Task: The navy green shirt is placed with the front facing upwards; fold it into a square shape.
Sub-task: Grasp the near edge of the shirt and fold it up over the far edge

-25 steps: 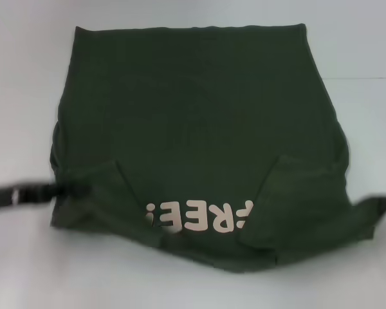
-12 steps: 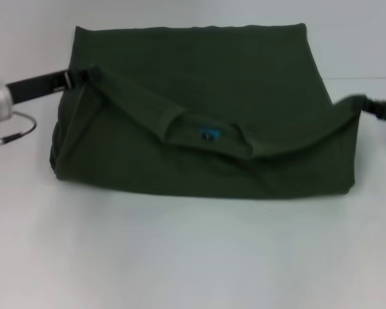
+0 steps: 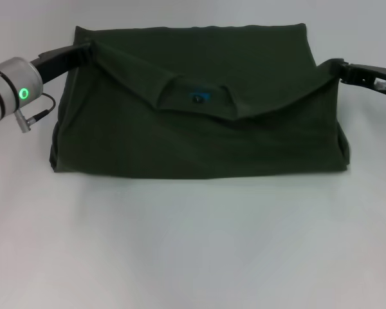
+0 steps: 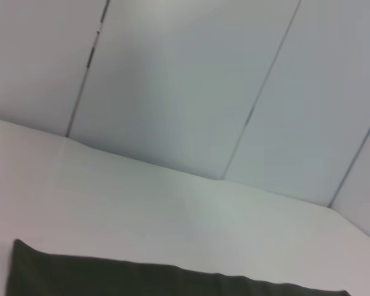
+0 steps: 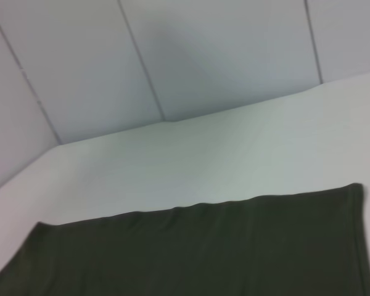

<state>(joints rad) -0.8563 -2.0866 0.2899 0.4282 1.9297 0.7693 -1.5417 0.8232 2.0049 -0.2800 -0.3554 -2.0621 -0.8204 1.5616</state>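
Observation:
The navy green shirt (image 3: 199,138) lies on the white table, its near half folded over toward the far hem. The plain dark back shows, with the collar and blue neck label (image 3: 199,96) on top; the lettering is hidden. My left gripper (image 3: 89,47) is shut on the shirt's left shoulder corner near the far left edge. My right gripper (image 3: 334,66) is shut on the right shoulder corner near the far right edge. The held edge sags between them. The shirt's far hem shows in the left wrist view (image 4: 142,277) and the right wrist view (image 5: 203,253).
The white table (image 3: 193,244) stretches bare in front of the shirt. A panelled wall (image 4: 191,80) stands behind the table's far edge. My left arm's silver wrist with a green light (image 3: 13,93) hangs over the table's left side.
Both grippers have carried the shoulder corners up and away from me over the shirt. The lettering has been covered, and the collar has moved farther toward the far hem.

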